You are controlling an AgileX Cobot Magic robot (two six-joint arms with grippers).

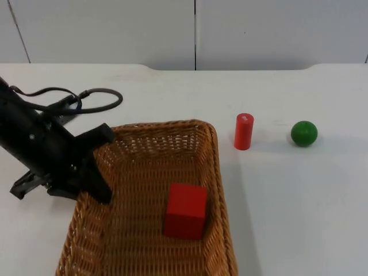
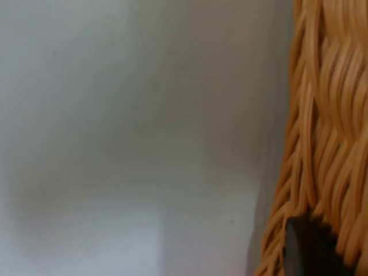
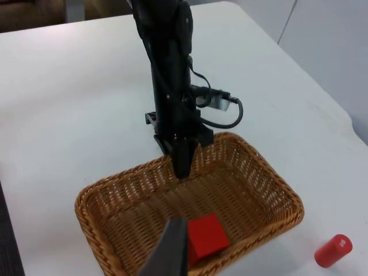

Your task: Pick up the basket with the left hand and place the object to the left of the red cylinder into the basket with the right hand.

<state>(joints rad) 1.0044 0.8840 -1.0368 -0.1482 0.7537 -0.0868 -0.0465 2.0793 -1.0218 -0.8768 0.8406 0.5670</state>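
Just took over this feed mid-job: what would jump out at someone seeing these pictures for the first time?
First the big wicker basket with a red cube lying inside it, near its right wall. The left gripper grips the basket's left rim. On the white table to the right of the basket stands a red cylinder, upright, with a green ball further right; the right gripper is out of the top view.

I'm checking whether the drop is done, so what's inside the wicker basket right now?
Inside the basket lies one red cube on the woven floor. The left gripper grips the rim, one finger reaching inside. The cube hides the weave beneath it.
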